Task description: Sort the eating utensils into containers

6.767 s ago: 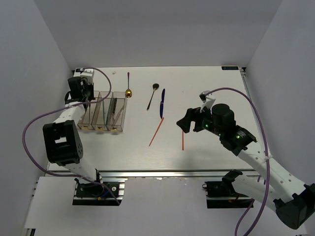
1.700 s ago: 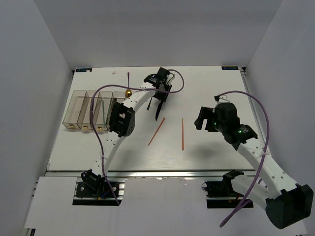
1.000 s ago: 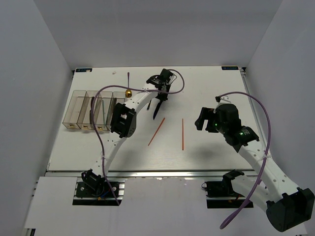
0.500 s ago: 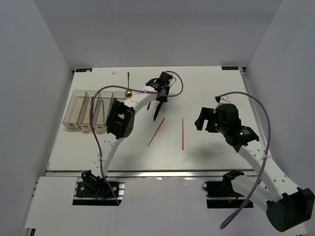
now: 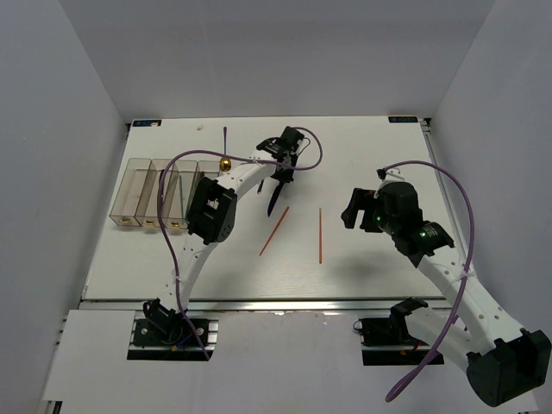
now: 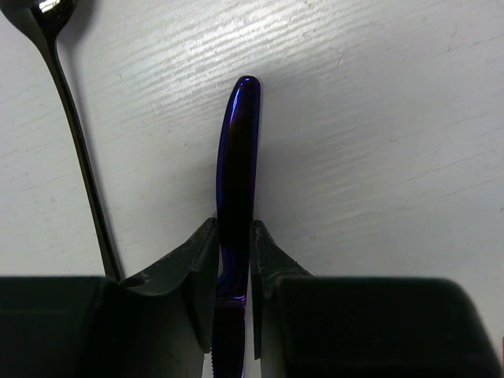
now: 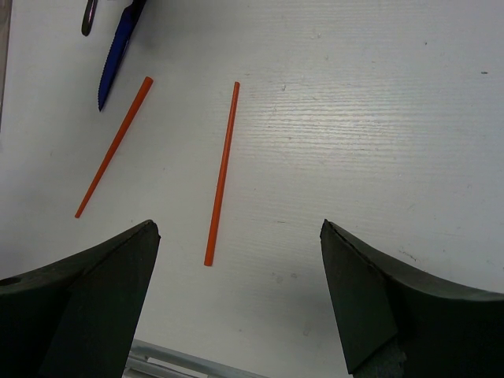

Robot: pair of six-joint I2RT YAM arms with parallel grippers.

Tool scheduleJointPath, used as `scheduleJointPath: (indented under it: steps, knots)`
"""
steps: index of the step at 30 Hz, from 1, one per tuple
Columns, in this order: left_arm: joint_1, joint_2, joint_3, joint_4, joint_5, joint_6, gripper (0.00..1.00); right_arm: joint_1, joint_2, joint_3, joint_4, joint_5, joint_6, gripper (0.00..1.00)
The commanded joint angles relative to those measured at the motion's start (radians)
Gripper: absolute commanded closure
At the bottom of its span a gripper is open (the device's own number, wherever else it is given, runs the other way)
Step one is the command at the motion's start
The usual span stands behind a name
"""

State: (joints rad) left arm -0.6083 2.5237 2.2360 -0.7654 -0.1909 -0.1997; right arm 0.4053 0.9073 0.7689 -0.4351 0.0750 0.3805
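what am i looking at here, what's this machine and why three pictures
Two robot arms are bolted to a table's near edge. The top view looks down from above; the other two come from cameras on each wrist. The left arm reaches out, its jaws shut on a blue knife, beside a black spoon. The right arm has its jaws wide open and empty, its camera facing two orange-red chopsticks. A gold-bowled spoon lies by four clear bins.
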Motion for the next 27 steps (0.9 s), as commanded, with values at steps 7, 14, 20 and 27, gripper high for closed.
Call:
scheduleJointPath:
  steps: [7,14,20,27]
  knots:
    - [-0.008,-0.109,0.017,-0.107,-0.024,0.022,1.0,-0.003,-0.008,-0.005,0.042,0.005,-0.019,0.12]
    - [-0.008,-0.161,-0.006,-0.081,-0.016,0.022,1.0,-0.003,-0.005,-0.008,0.045,0.005,-0.019,0.12]
    - [-0.008,-0.18,0.008,-0.094,-0.027,0.025,1.0,-0.005,-0.008,-0.008,0.042,0.008,-0.019,0.12]
    - [0.007,-0.247,-0.021,-0.126,-0.071,0.029,1.0,-0.003,-0.002,-0.006,0.045,0.006,-0.02,0.12]
